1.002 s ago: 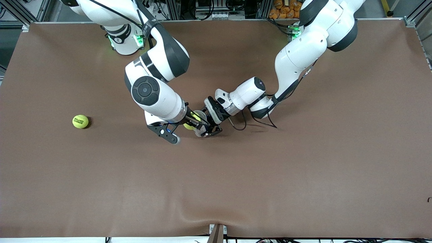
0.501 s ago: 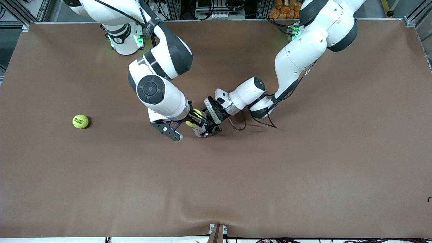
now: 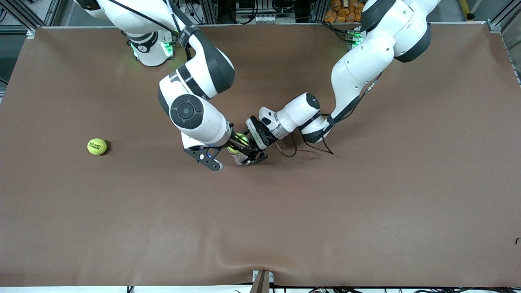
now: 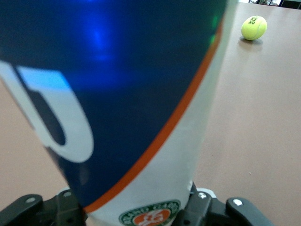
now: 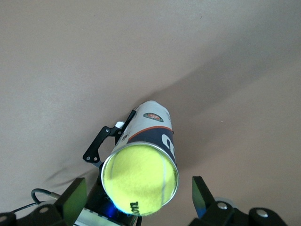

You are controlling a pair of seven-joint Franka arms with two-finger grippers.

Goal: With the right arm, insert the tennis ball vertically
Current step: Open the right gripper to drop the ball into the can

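While the left gripper (image 3: 249,156) stays clamped on the upright ball can (image 5: 149,136) near the middle of the frame, the right gripper (image 5: 136,200) hangs right over its mouth with fingers (image 5: 71,197) spread apart. A tennis ball (image 5: 140,180) sits in the can's open top, filling the rim, no longer pinched. A second tennis ball (image 3: 97,146) lies on the brown counter (image 3: 366,211) at mid-left of the front view, well apart from the arms.

Tennis ball (image 5: 140,180): fuzzy yellow felt. Can (image 5: 151,127): glossy printed plastic. Tabletop (image 3: 325,211): matt brown covering, slightly wrinkled. Arm shells: smooth white plastic.
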